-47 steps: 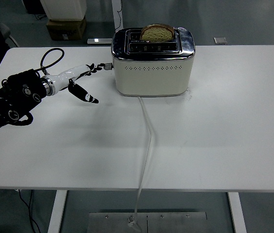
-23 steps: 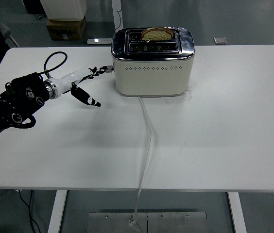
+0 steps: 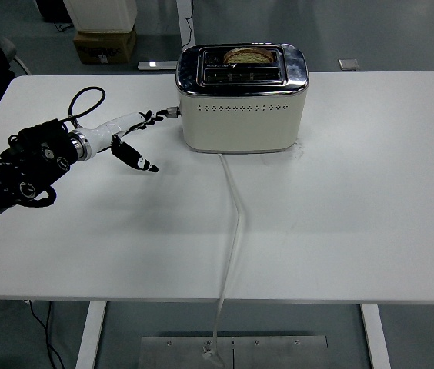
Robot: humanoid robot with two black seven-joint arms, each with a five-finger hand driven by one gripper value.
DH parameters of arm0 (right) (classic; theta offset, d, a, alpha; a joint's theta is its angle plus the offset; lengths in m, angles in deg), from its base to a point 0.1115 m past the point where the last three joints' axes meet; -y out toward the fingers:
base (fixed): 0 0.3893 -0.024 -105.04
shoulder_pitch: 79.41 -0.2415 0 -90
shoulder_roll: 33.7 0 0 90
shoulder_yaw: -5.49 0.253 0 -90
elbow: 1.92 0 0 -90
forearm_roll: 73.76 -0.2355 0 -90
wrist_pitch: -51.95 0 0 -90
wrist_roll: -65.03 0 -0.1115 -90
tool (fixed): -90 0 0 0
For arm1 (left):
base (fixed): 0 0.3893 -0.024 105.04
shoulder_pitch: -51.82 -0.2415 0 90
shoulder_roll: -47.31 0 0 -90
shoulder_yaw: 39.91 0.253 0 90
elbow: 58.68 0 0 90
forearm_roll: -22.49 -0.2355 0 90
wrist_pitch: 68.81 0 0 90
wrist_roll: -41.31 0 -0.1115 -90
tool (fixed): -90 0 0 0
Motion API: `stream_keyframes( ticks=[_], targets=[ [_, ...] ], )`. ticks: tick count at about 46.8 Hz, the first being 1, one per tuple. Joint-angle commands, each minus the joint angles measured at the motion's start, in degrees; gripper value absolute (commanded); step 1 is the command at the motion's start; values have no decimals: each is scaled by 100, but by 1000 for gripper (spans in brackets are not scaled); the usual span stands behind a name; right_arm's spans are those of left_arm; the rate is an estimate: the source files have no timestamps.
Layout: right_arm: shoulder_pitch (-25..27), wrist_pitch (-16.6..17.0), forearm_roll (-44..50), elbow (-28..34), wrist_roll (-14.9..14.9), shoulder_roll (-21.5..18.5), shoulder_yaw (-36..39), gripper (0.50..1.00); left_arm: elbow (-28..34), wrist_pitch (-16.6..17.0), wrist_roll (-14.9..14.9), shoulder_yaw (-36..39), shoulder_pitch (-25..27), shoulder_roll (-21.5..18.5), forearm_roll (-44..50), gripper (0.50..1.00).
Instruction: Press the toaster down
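**A:** One toaster (image 3: pixel 242 98), cream body with a chrome top, standing at the far middle of the white table (image 3: pixel 371 200). Two slots. The rear one holds a slice of bread (image 3: pixel 249 54), sunk low, only its crust showing above the rim. A white cord (image 3: pixel 235 223) runs from the front of the base across the table and over the near edge.

**B:** Point of contact?

**A:** One lever (image 3: pixel 172 111), a small dark knob on the toaster's left end wall, about halfway up the body. The left hand (image 3: pixel 128 134) comes in from the left edge, fingers stretched out and holding nothing. The upper fingertips (image 3: pixel 149 116) reach to just beside the lever; contact cannot be confirmed. One finger angles down toward the tabletop (idle, by the look of it). The right arm is not in view.

**B:** Handling?

**A:** Rigid metal shell, probably heavy enough to stay put under a downward push. The chrome would likely be slick, so keep off it. The lever is small and probably spring-loaded: I would expect resistance along its travel, then a latch at the bottom. Lay a fingertip squarely on top of the knob and press straight down. A sideways push could slide the toaster to the right instead.
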Motion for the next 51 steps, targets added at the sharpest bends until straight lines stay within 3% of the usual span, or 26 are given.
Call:
stream_keyframes(
  ticks=[1,38,51],
  targets=[
    [0,0,0,0,0,0,0,1000,-9,0,1,1,0,3,0,1000],
    [0,0,0,0,0,0,0,1000,-35,-26,-8,-34,88,-199,404,1000],
    [0,0,0,0,0,0,0,1000,-27,-61,-8,-25,308,-613,1660,1000]
  ],
)
